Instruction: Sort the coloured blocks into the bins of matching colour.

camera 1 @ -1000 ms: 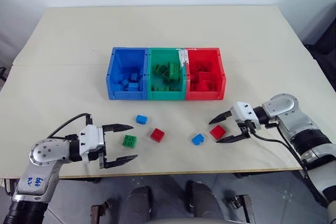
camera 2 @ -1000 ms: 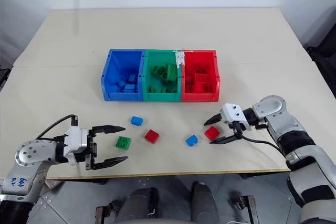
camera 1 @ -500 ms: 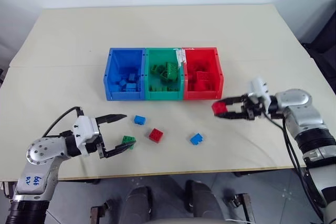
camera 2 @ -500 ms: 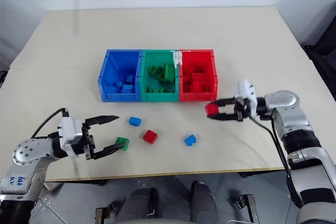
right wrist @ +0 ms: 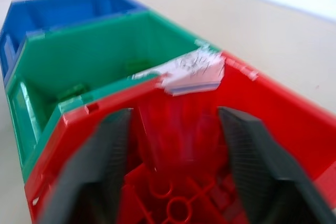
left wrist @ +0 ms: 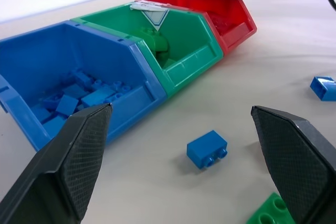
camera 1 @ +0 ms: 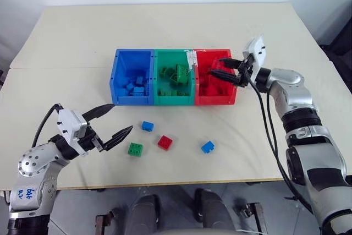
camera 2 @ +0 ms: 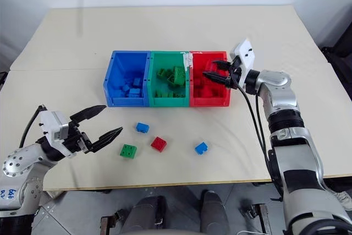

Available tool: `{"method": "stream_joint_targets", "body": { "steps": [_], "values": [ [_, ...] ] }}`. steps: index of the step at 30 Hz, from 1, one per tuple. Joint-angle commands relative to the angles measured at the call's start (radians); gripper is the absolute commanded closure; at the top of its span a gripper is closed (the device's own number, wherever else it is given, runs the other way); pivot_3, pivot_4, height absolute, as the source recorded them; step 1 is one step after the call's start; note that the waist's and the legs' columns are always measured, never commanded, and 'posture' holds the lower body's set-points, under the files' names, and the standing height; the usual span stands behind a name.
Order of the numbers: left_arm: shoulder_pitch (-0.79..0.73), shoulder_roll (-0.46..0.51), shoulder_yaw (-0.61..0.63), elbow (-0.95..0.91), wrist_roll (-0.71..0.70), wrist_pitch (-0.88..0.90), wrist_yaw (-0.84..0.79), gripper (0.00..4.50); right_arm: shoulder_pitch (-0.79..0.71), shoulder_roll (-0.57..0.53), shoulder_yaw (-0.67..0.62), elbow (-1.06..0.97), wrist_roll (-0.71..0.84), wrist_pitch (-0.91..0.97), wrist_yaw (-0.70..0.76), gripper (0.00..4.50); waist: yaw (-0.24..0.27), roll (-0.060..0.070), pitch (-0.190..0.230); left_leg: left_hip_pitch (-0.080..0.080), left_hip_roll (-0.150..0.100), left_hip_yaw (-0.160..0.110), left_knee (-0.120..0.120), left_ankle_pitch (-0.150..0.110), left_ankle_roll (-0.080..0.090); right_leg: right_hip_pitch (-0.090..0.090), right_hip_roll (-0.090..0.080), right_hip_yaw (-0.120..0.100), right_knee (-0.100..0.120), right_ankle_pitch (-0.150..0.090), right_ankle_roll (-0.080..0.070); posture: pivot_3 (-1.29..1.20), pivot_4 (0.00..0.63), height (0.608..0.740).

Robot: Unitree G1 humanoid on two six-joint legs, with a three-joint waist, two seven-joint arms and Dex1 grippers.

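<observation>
Three joined bins stand mid-table: blue (camera 1: 132,97), green (camera 1: 174,100) and red (camera 1: 215,100), each holding several blocks of its own colour. Loose on the table in front lie a blue block (camera 1: 147,126), a red block (camera 1: 164,142), a green block (camera 1: 135,149) and a second blue block (camera 1: 207,147). My right gripper (camera 1: 216,70) hovers over the red bin with its jaws apart. A blurred red block (right wrist: 173,124) shows between its fingers (right wrist: 105,171); I cannot tell whether they touch it. My left gripper (camera 1: 122,117) stands open and empty, just left of the green block.
The cream table (camera 1: 165,31) stretches wide behind the bins and to both sides. Its front edge (camera 1: 181,182) runs close below the loose blocks. A black cable (camera 1: 267,130) hangs along my right arm.
My right gripper lifted the red block off the table, carried it back and left over the red bin, and spread its jaws. My left gripper drew back from the green block, still open.
</observation>
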Motion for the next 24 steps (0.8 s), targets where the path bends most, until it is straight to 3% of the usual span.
{"method": "stream_joint_targets", "body": {
  "steps": [1, 2, 3, 8, 15, 20, 24],
  "values": [
    [0.022, 0.011, 0.031, -0.044, -0.022, 0.002, -0.002, 0.00, -0.012, -0.009, -0.048, -0.027, -0.015, 0.000, -0.002, 0.48, -0.001, 0.000, 0.000, 0.000, 0.000, 0.000, 0.000, 0.000, 0.000, 0.000, 0.000, 0.000, -0.001, 0.000, 0.000, 0.00, 0.150, 0.740],
    [0.027, 0.015, 0.029, -0.044, -0.018, 0.003, -0.008, 0.00, 0.004, -0.017, -0.059, -0.050, -0.005, -0.003, 0.024, 0.12, -0.001, 0.000, 0.000, 0.000, 0.000, 0.001, 0.000, -0.001, 0.000, 0.000, 0.000, 0.000, -0.001, 0.000, 0.000, 0.00, 0.150, 0.740],
    [0.033, 0.022, 0.026, -0.042, -0.016, 0.004, -0.018, 0.00, 0.031, -0.034, -0.074, -0.089, 0.012, -0.003, 0.063, 0.05, -0.001, 0.000, 0.000, 0.000, 0.000, 0.001, 0.000, -0.001, 0.001, 0.000, 0.000, 0.000, -0.001, 0.000, 0.000, 0.00, 0.150, 0.740],
    [0.045, 0.068, 0.003, 0.003, 0.026, 0.006, -0.058, 0.00, 0.221, -0.121, -0.158, -0.345, 0.134, 0.065, 0.244, 0.05, 0.011, 0.000, 0.000, -0.002, 0.000, 0.000, 0.002, -0.002, 0.002, 0.000, 0.001, -0.001, -0.002, 0.000, 0.000, 0.00, 0.150, 0.740],
    [-0.016, 0.074, -0.046, 0.101, 0.063, -0.057, -0.119, 0.00, 0.752, -0.227, -0.371, -0.797, 0.212, 0.076, 0.194, 0.05, 0.031, 0.000, 0.000, -0.004, 0.000, 0.000, 0.008, -0.006, 0.003, 0.001, 0.001, -0.003, -0.003, 0.001, 0.001, 0.00, 0.150, 0.740],
    [-0.091, 0.082, -0.160, 0.124, 0.078, -0.061, -0.217, 0.00, 1.054, -0.276, -0.582, -0.823, 0.201, -0.033, 0.222, 0.05, 0.031, 0.000, 0.000, -0.001, 0.001, 0.003, 0.009, -0.006, 0.005, 0.003, 0.001, -0.003, -0.007, 0.002, 0.004, 0.00, 0.150, 0.740],
    [-0.146, 0.090, -0.217, 0.155, 0.089, -0.097, -0.302, 0.00, 1.180, -0.317, -0.651, -0.749, 0.166, -0.145, 0.291, 0.05, 0.026, 0.000, 0.000, 0.004, 0.002, 0.005, 0.008, -0.008, 0.007, 0.007, 0.001, -0.003, -0.008, 0.002, 0.004, 0.00, 0.150, 0.740]
  ]
}}
